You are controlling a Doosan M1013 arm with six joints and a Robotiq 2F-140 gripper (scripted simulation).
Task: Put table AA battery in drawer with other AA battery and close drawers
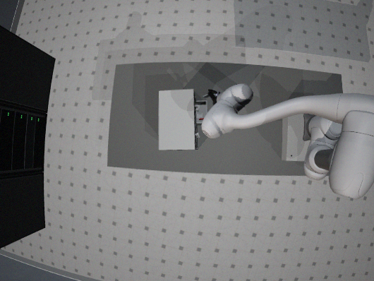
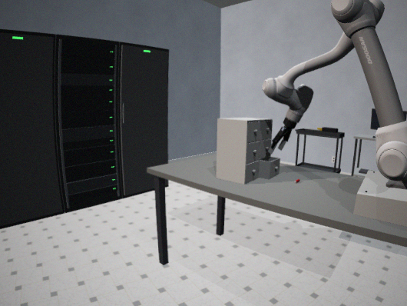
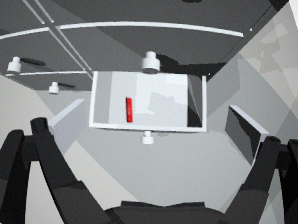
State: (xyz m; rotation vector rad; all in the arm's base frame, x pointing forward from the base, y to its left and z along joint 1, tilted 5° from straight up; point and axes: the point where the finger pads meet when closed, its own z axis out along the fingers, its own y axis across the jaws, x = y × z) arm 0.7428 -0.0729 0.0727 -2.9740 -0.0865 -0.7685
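The small grey chest (image 2: 243,149) stands on the table and also shows from above in the overhead view (image 1: 176,119). One bottom drawer (image 2: 270,167) is pulled partly out. In the wrist view this open drawer (image 3: 148,100) holds a red AA battery (image 3: 129,110). A second red battery (image 2: 296,181) lies on the table to the right of the chest. My gripper (image 2: 279,140) hangs above and in front of the open drawer, tilted toward it. Its fingers stand wide open and empty.
The other drawers with small knobs (image 3: 152,63) look pushed in. The robot's base block (image 2: 380,196) sits on the table's right end. Black server cabinets (image 2: 77,119) line the left wall. A small dark side table (image 2: 319,148) stands behind.
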